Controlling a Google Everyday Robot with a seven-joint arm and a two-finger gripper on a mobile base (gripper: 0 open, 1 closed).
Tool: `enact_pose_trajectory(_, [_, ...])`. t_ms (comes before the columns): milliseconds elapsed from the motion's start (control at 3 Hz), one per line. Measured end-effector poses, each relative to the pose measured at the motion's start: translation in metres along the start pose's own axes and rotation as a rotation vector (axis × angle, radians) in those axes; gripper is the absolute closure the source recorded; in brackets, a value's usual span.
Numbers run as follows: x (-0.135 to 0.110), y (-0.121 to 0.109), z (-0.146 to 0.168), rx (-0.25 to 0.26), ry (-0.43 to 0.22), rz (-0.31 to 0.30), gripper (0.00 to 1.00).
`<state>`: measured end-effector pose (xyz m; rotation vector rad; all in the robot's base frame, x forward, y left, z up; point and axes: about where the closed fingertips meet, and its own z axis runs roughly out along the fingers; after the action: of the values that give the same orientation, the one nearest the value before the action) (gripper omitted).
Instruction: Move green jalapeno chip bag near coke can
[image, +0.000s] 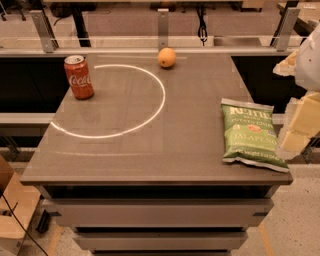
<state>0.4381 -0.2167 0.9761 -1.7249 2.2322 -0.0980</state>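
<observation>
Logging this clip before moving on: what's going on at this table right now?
The robot's tool hangs at the right edge of the view, just off the table, beside the green jalapeno chip bag, which lies flat at the front right. The coke can stands upright near the far left corner, and an orange sits by the far edge. Bag and can are well apart, so the move is not yet done.

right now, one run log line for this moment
green jalapeno chip bag: flat, front right | coke can: upright, back left | orange: back centre | gripper: far right, beside bag
</observation>
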Motion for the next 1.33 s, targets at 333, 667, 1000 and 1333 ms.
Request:
enact_pose_trajectory(333, [0.000,0.000,0.000,0.000,0.000,0.000,0.00])
enact_pose_trajectory(667, [0.000,-0.001,-0.002,-0.002,-0.030,0.007,0.00])
enact_pose_trajectory(1000, [0.007,-0.001,0.014,-0.022,-0.118,0.015,0.00])
enact_pose_trajectory(1333, [0.013,-0.008,0.035,-0.023,-0.209,0.021,0.00])
